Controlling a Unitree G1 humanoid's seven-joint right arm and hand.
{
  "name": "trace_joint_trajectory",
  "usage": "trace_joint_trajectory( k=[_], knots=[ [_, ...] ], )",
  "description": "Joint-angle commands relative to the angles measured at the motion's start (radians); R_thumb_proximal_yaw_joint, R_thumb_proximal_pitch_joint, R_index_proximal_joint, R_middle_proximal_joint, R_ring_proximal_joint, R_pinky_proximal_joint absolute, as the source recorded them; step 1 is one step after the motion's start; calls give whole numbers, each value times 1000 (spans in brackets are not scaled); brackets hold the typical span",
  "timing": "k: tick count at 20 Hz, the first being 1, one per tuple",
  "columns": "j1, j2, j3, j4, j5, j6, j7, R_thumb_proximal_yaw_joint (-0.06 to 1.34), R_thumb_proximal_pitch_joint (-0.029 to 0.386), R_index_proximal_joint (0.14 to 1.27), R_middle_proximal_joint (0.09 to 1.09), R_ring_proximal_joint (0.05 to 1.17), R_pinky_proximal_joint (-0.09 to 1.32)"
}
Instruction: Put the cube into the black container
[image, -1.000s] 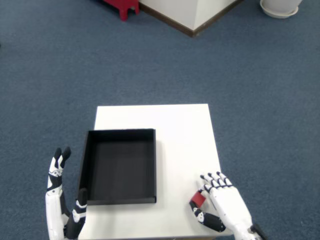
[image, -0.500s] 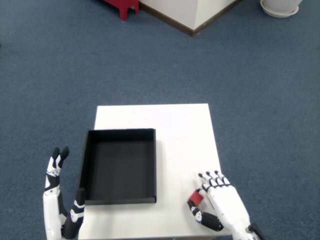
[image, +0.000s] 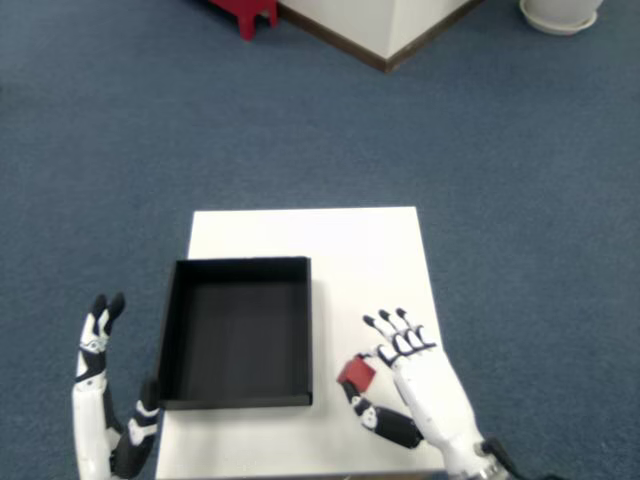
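Observation:
The small red cube (image: 356, 372) is pinched between the thumb and fingers of my right hand (image: 405, 385), just right of the black container's front right corner. The black container (image: 238, 331) is an empty shallow open box on the left half of the white table (image: 360, 260). My right hand is mostly open as it holds the cube, its fingertips (image: 392, 322) pointing away from me. Whether the cube touches the tabletop I cannot tell. The left hand (image: 100, 400) hangs open off the table's left edge, beside the container.
Blue carpet surrounds the small table. A white wall corner (image: 385, 30) with a brown skirting, a red object (image: 243, 12) and a white round base (image: 560, 15) lie far off at the top.
My right hand has carried the cube left and slightly forward, from near the table's right front edge toward the container's corner. The left hand has drifted left and down.

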Motion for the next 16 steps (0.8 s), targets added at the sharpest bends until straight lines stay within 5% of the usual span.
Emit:
trace_joint_trajectory(
  k=[1,6,12,16],
  knots=[
    [-51,-30,3,-90,-19,4,-72,1246,204,1015,196,173,53],
    [-46,-92,-2,-271,-35,86,-64,1255,204,1012,189,169,51],
    [-60,-139,-40,-536,-9,249,91,1265,206,1009,198,177,61],
    [-49,-114,-47,-620,20,358,207,1272,209,1008,212,189,74]
  ],
)
